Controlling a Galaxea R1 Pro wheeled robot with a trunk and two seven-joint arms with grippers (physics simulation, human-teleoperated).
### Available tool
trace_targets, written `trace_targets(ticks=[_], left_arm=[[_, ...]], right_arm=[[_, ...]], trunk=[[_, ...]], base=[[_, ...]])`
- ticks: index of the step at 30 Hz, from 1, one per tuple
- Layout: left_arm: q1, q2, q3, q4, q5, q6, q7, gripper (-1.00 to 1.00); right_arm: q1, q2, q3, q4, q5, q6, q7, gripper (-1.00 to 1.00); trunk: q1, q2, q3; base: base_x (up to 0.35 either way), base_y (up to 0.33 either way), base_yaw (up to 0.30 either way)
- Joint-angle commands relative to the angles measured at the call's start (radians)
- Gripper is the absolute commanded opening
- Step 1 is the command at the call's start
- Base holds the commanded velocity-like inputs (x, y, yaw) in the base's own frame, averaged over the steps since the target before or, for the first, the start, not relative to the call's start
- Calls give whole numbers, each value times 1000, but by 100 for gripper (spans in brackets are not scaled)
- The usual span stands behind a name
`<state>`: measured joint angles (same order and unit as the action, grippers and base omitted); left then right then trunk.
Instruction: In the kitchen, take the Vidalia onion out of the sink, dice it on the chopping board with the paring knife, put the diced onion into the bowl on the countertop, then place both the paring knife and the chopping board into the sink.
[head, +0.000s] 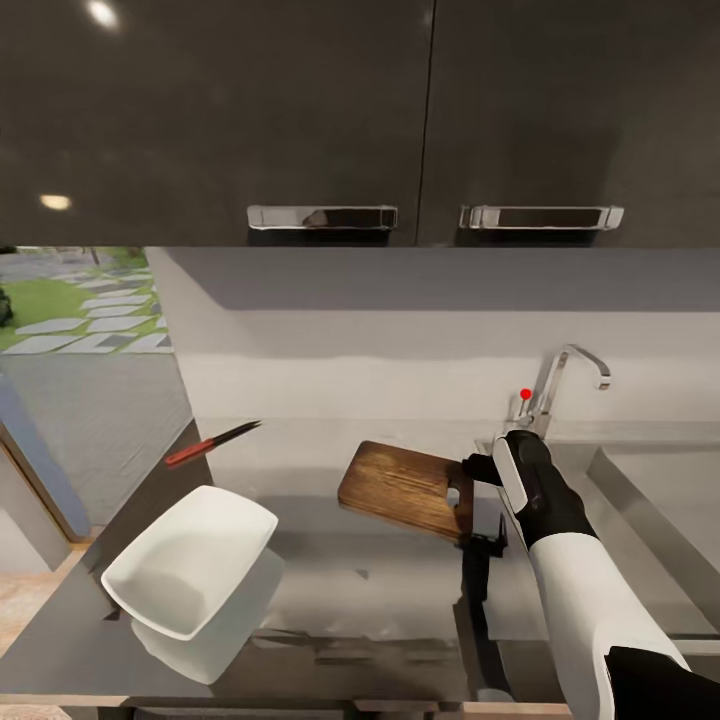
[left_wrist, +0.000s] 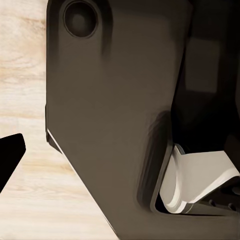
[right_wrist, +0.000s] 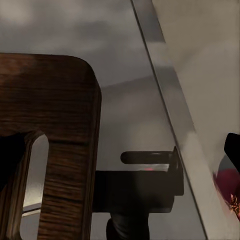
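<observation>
The right gripper (head: 478, 472) is open by the slotted short edge of the chopping board (head: 405, 487), which lies flat on the grey countertop (head: 400, 600) just beside the sink (head: 650, 500). This looks like an early step, with the onion still whole in the basin. The paring knife (head: 212, 444) lies well apart beyond the white bowl (head: 190, 558); the left gripper's jaws cannot be judged.

The board (head: 408, 487) is dark brown with wood grain, the bowl (head: 188, 558) plain white, the knife (head: 212, 443) red-handled with a dark blade, the table (head: 370, 600) glossy grey, the sink (head: 640, 500) steel-grey.
</observation>
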<state>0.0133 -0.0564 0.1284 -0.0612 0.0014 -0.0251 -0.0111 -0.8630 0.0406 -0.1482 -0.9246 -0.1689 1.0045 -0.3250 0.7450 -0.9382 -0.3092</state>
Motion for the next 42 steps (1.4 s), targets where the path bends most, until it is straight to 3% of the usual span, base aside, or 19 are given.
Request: trace_targets(ticks=[1, 42], left_arm=[[0, 0, 7, -2, 0, -1, -1, 100], [0, 0, 7, -3, 0, -1, -1, 100]], right_arm=[[-1, 1, -2, -1, -11, 2, -9, 100], [-1, 1, -2, -1, -11, 2, -9, 100]], trunk=[[0, -1, -1], [0, -1, -26]], base=[[0, 0, 0], [-22, 13, 7]])
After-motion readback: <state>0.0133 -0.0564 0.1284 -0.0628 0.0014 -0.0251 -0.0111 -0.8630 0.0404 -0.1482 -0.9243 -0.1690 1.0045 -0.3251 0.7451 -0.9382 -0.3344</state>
